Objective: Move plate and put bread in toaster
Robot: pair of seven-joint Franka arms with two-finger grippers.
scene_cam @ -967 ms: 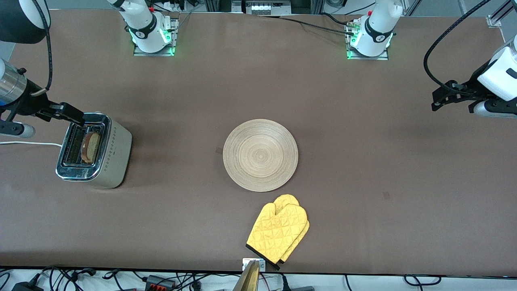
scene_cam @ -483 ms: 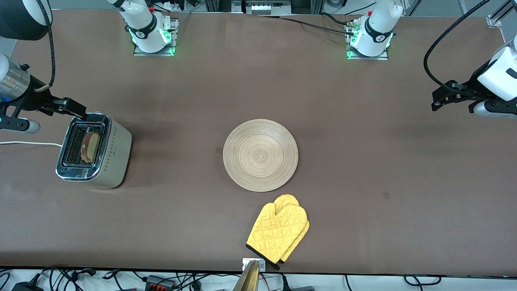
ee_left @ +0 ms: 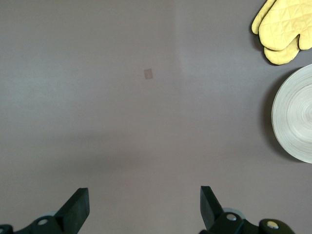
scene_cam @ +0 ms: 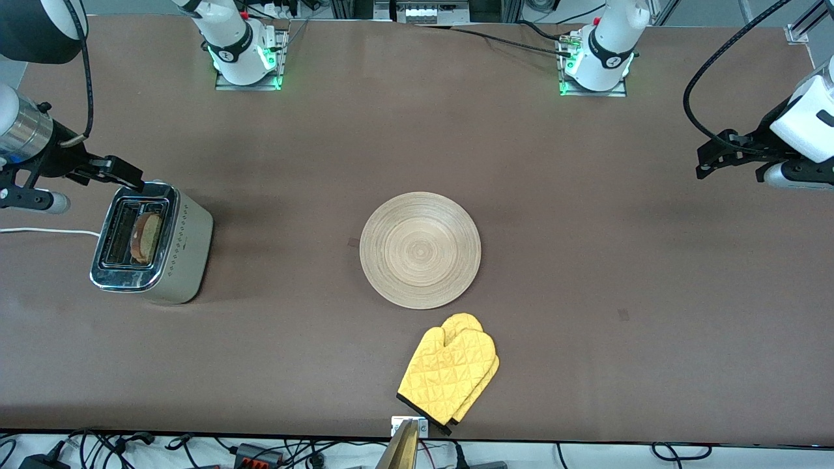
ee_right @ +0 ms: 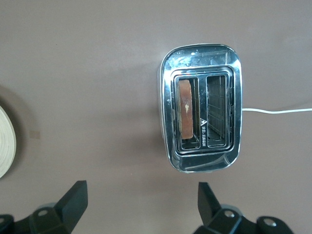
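Front view, right arm's end: the right gripper [scene_cam: 120,170] hung with its fingers spread wide and empty, over the table just beside the end of the toaster that lay farther from the front camera.
Toaster: the boxy brushed-silver two-slot toaster [scene_cam: 151,243] with a shiny chrome top stood at the right arm's end of the table, its white cord [scene_cam: 45,230] running off toward the table edge.
Bread: the squarish tan slice of bread [scene_cam: 147,236] with a darker crust sat upright in the slot on the toaster's plate side; the right wrist view showed it [ee_right: 186,113] down in one slot, the other slot bare.
Plate: the large round light-wood plate [scene_cam: 420,249] with ring grain lay flat mid-table, well apart from the toaster.
Mitt: a yellow quilted oven mitt [scene_cam: 451,372] lay just nearer the front camera than the plate, not touching it.
Left arm's end: the left gripper [scene_cam: 713,156] waited over bare table, fingers wide and holding nothing.
Progress: neither step looked done.
Risk: the right gripper was well above the toaster's top, but a low swing away could clip the chrome rim and shove the toaster or jolt the bread. The cord could snag a passing finger.
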